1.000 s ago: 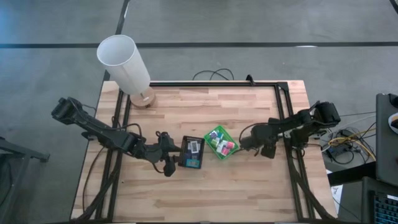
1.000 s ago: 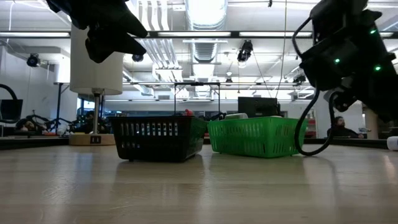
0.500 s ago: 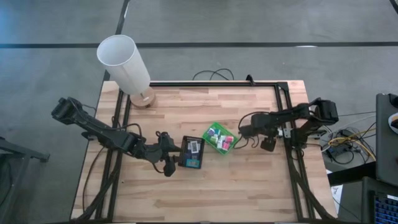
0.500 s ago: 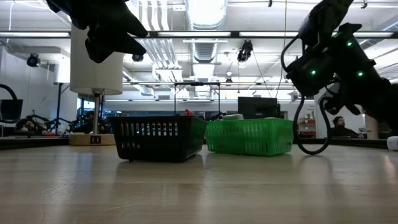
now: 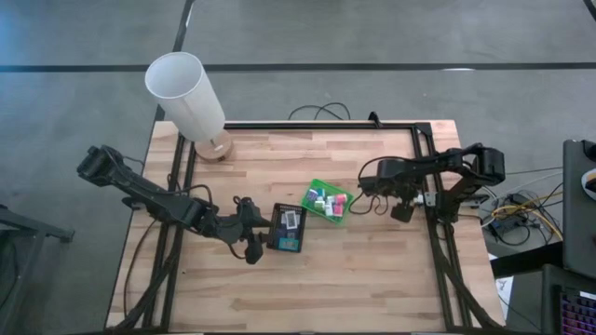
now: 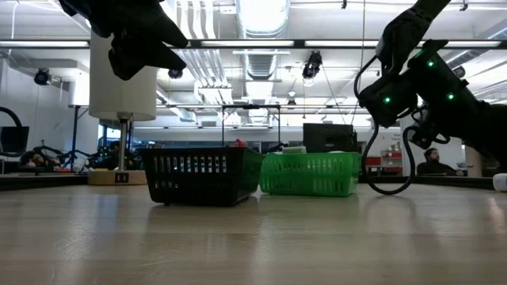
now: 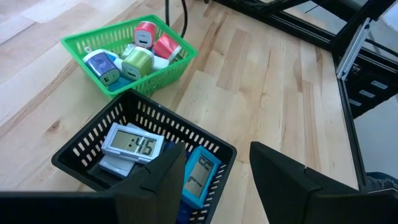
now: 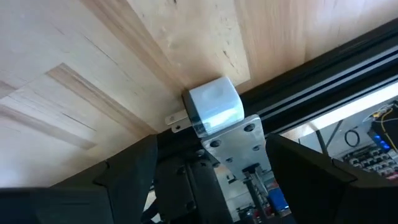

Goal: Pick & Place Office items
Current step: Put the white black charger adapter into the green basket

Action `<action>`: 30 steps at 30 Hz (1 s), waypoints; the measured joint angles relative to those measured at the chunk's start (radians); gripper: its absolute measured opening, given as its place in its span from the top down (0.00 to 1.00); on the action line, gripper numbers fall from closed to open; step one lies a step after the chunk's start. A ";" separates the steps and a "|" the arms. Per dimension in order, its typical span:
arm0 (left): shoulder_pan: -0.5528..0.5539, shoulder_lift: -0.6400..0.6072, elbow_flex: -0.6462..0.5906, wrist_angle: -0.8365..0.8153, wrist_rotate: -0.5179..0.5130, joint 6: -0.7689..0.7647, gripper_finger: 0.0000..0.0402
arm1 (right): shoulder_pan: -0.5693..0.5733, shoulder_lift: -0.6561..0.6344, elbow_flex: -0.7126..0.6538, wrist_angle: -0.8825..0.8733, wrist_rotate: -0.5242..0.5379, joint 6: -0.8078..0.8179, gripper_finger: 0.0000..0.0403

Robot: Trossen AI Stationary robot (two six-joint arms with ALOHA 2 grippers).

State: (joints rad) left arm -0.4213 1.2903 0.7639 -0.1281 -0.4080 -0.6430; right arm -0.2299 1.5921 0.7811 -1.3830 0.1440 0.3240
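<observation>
**Green basket turns beside the black one**

The right end effector [image 5: 358, 198] sits beside the green basket [image 5: 329, 201], fingers spread wide on nothing. A second ago that basket lay more askew near the black basket [image 5: 288, 228]; now it stands straighter, colourful items [image 7: 134, 55] inside. The left end effector [image 5: 253, 240], half-open and empty, stays by the black basket on the desk [image 5: 317, 279].

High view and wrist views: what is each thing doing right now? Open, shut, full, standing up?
Lamp: standing upright.
Green basket: upright, holding coloured plug blocks.
Black basket: upright, holding small digital clocks.
Left gripper: open, empty, above the black basket.
Right gripper: fingers apart, nothing between them.
</observation>
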 joint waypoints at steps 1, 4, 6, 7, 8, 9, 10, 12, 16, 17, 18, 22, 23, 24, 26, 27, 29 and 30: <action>0.000 0.000 0.000 0.000 0.000 0.003 0.53 | -0.005 0.000 0.000 0.001 0.001 -0.009 0.25; 0.000 0.000 0.000 0.000 0.000 0.011 0.53 | -0.020 0.000 0.000 0.002 0.005 -0.034 0.22; 0.000 0.000 0.000 0.000 0.000 0.011 0.53 | -0.030 0.000 0.000 0.002 0.005 -0.047 0.20; 0.000 0.000 0.000 0.000 0.000 0.011 0.53 | -0.037 0.000 0.000 0.002 0.004 -0.055 0.20; 0.000 0.000 0.000 0.000 0.000 0.011 0.53 | -0.045 0.000 0.000 0.002 0.005 -0.061 0.19; 0.000 0.000 0.000 0.000 0.000 0.011 0.53 | -0.053 0.000 0.000 0.002 0.004 -0.064 0.19; 0.000 0.000 0.000 0.000 0.000 0.012 0.53 | -0.061 0.000 0.000 0.004 0.003 -0.067 0.19; 0.000 0.000 0.000 0.000 0.000 0.015 0.53 | -0.076 0.000 -0.003 0.006 -0.003 -0.072 0.18; 0.000 0.000 0.000 0.000 0.000 0.015 0.53 | -0.100 0.000 -0.015 0.007 -0.010 -0.074 0.19; 0.000 0.000 0.000 0.000 0.000 0.015 0.53 | -0.104 0.000 -0.020 0.008 -0.016 -0.074 0.19; 0.000 0.000 0.000 0.000 0.000 0.015 0.53 | -0.108 0.000 -0.026 0.010 -0.020 -0.074 0.19; 0.000 0.000 0.000 0.000 0.000 0.015 0.53 | -0.120 0.000 -0.058 0.016 -0.025 -0.074 0.19; 0.000 0.000 0.000 0.000 0.000 0.015 0.53 | -0.119 0.000 -0.069 0.019 -0.025 -0.073 0.19; 0.000 0.000 0.000 0.000 0.000 0.015 0.53 | -0.119 0.000 -0.079 0.021 -0.026 -0.074 0.19; 0.000 0.000 0.000 0.000 0.000 0.015 0.53 | -0.123 0.000 -0.099 0.040 -0.035 -0.074 0.19; 0.000 0.000 0.000 0.000 0.000 0.015 0.53 | -0.123 0.000 -0.107 0.051 -0.038 -0.074 0.19; 0.000 0.000 0.000 0.000 0.000 0.015 0.53 | -0.123 0.000 -0.108 0.054 -0.038 -0.075 0.19; 0.000 0.000 0.000 0.000 0.000 0.015 0.53 | -0.123 0.000 -0.105 0.054 -0.039 -0.076 0.19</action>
State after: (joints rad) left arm -0.4213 1.2903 0.7639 -0.1284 -0.4084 -0.6281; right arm -0.3529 1.5925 0.6760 -1.3287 0.1051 0.2476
